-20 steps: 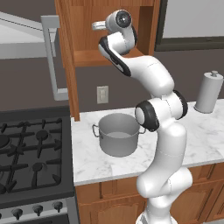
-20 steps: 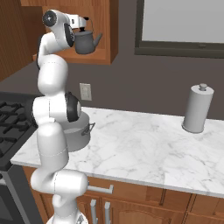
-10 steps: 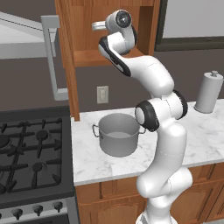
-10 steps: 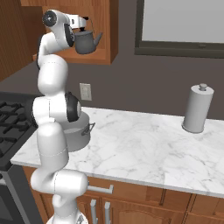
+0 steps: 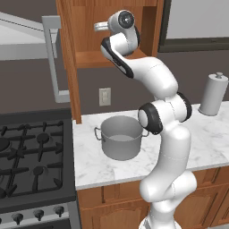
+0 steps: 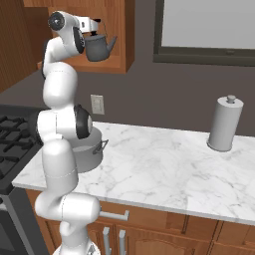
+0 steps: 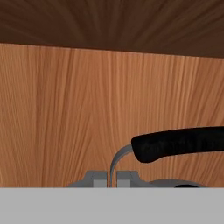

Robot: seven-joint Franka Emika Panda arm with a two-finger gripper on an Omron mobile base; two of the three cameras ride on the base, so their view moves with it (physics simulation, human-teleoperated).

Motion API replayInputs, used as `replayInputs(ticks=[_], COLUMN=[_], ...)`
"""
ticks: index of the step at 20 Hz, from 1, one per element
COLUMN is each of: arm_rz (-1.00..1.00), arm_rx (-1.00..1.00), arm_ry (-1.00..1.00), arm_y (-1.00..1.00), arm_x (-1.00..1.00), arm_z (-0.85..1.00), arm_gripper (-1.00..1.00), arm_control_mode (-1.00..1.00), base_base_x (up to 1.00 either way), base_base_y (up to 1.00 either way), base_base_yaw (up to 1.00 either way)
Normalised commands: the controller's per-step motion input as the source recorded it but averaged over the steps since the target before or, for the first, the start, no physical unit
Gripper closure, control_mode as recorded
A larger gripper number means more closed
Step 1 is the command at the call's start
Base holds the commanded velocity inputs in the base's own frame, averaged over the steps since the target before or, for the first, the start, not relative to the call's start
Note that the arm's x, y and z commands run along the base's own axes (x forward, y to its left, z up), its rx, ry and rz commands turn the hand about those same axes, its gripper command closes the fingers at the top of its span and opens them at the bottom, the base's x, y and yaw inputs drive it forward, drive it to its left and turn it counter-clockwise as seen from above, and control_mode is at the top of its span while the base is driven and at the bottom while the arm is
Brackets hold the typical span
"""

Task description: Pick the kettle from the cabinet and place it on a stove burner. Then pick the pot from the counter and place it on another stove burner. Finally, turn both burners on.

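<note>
The small dark kettle is inside the open wooden cabinet, spout pointing right. My gripper is shut on the grey wire end of its arched handle. In the hand view the fingertips pinch that wire in front of the cabinet's back wall. Whether the kettle rests on the shelf I cannot tell. In the left base view my gripper reaches into the cabinet. The steel pot stands on the marble counter beside the black stove burners.
The cabinet's wooden door hangs open to the left, over the stove's right edge. A tall grey cylinder with a knob top stands at the counter's back right. Stove knobs line the range front. My own arm partly hides the pot in the right base view.
</note>
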Motion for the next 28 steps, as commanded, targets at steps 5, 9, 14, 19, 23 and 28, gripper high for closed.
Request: replayInputs(ticks=[5,9,14,19,23,28], arm_rz=[0.00,0.00,0.00,0.00,0.00,0.00], arm_rx=[0.00,0.00,0.00,0.00,0.00,0.00], arm_ry=[-0.01,-0.08,-0.08,-0.06,-0.06,-0.04], arm_y=[0.00,0.00,0.00,0.00,0.00,0.00], arm_x=[-0.06,-0.21,-0.25,-0.31,-0.41,-0.53], arm_z=[-0.07,-0.03,-0.13,-0.27,-0.07,0.00], arm_gripper=[1.00,1.00,1.00,1.00,1.00,1.00], arm_control_mode=[-1.00,-1.00,-1.00,-1.00,-1.00,-1.00], base_base_x=[0.00,0.00,0.00,0.00,0.00,0.00], base_base_y=[0.00,0.00,0.00,0.00,0.00,0.00], base_base_yaw=[0.00,0.00,0.00,0.00,0.00,0.00])
